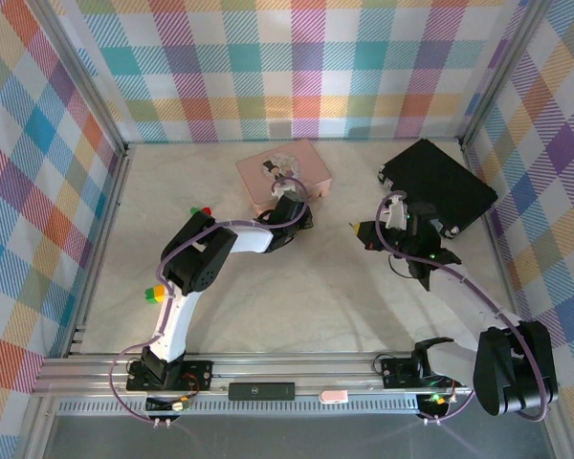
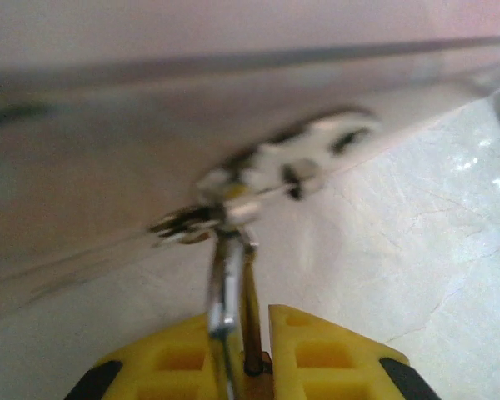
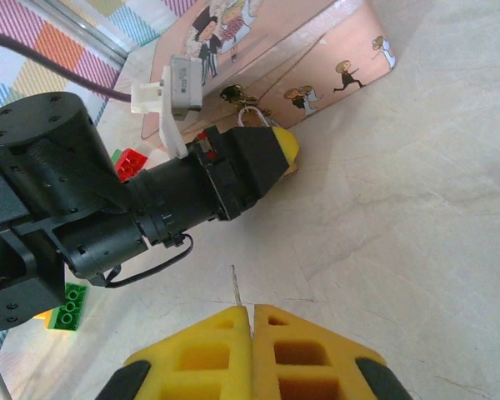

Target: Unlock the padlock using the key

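The pink picture-lid box (image 1: 282,175) lies at the back of the table. The small padlock (image 3: 252,117) hangs from the clasp on its front wall (image 3: 317,62). My left gripper (image 1: 301,212) reaches up to that wall. In the left wrist view its yellow fingers (image 2: 317,350) sit close on either side of the padlock's brass body and silvery shackle (image 2: 227,283). My right gripper (image 3: 252,310) hovers to the right (image 1: 364,232), shut on the key (image 3: 235,287). The key's thin silvery blade sticks out between the pads and points toward the left gripper.
A black case (image 1: 438,186) lies at the back right. Red and green toy bricks (image 1: 201,210) sit left of the left arm, and more bricks (image 1: 155,294) lie near its elbow. Plaid walls enclose the pale table (image 1: 306,306).
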`<move>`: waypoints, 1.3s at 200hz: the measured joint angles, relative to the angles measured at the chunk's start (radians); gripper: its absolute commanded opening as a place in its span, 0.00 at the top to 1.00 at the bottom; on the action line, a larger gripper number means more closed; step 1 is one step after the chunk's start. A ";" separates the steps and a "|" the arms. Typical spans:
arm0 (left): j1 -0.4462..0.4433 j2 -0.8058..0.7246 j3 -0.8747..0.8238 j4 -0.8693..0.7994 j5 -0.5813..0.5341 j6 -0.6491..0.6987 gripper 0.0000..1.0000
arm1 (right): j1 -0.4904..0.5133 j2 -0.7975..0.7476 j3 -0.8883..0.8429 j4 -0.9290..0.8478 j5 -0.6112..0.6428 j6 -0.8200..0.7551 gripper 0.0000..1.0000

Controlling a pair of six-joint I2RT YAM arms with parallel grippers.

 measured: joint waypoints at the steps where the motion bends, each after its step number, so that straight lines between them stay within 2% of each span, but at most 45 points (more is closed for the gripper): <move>1: 0.000 0.000 -0.001 0.001 0.003 -0.001 0.98 | 0.000 0.002 0.000 0.001 0.000 0.003 1.00; 40: 0.021 -0.019 -0.058 0.082 0.101 -0.060 1.00 | -0.006 0.068 -0.023 0.040 0.003 0.077 1.00; 73: 0.039 -0.089 -0.170 0.172 0.220 -0.188 1.00 | -0.005 0.165 -0.058 0.092 -0.028 0.174 1.00; 91: 0.040 -0.117 -0.238 0.274 0.262 -0.267 1.00 | -0.005 0.212 -0.083 0.153 -0.057 0.227 1.00; 130: 0.051 -0.137 -0.357 0.553 0.294 -0.406 1.00 | 0.019 0.254 -0.101 0.254 -0.082 0.316 1.00; 159: 0.049 -0.137 -0.393 0.676 0.312 -0.486 1.00 | 0.080 0.271 -0.089 0.305 -0.096 0.371 1.00; 200: 0.036 -0.137 -0.415 0.742 0.324 -0.535 1.00 | 0.135 0.322 -0.049 0.410 -0.121 0.458 1.00; 260: 0.018 -0.137 -0.433 0.787 0.321 -0.550 1.00 | 0.152 0.462 -0.014 0.585 -0.120 0.547 1.00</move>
